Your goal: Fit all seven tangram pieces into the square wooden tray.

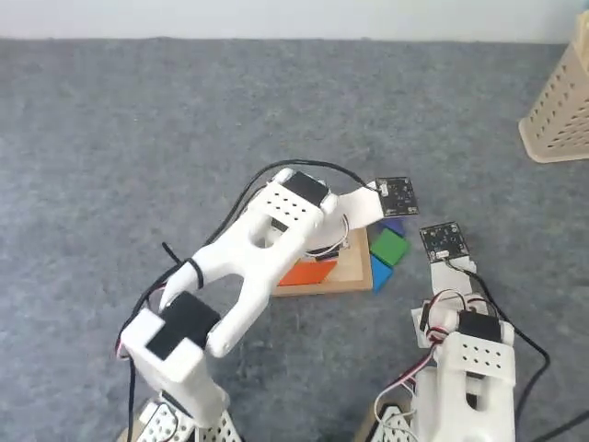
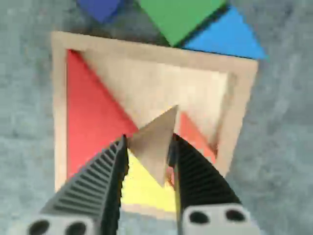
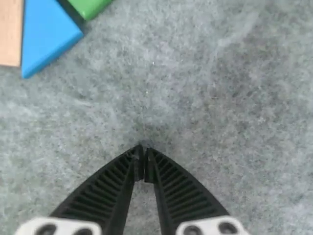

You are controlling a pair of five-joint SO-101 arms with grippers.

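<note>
The square wooden tray point(image 2: 58, 98) holds a large red triangle point(image 2: 93, 117), a yellow piece point(image 2: 139, 188) and an orange piece point(image 2: 195, 139). My left gripper point(image 2: 148, 142) hangs over the tray's middle, shut on a tan wooden triangle point(image 2: 154, 147). Just outside one tray edge lie a green square point(image 2: 178, 14), a blue triangle point(image 2: 225, 36) and a dark blue piece point(image 2: 100, 7). In the high view the left arm point(image 1: 276, 230) covers most of the tray point(image 1: 354, 281). My right gripper point(image 3: 143, 149) is shut with nothing in it, low over bare carpet a short way from the blue triangle point(image 3: 46, 34).
Grey carpet covers the table. A beige perforated basket point(image 1: 561, 101) stands at the far right. The green square point(image 1: 388, 247) and blue triangle point(image 1: 380, 274) lie between the tray and the right arm point(image 1: 465, 350).
</note>
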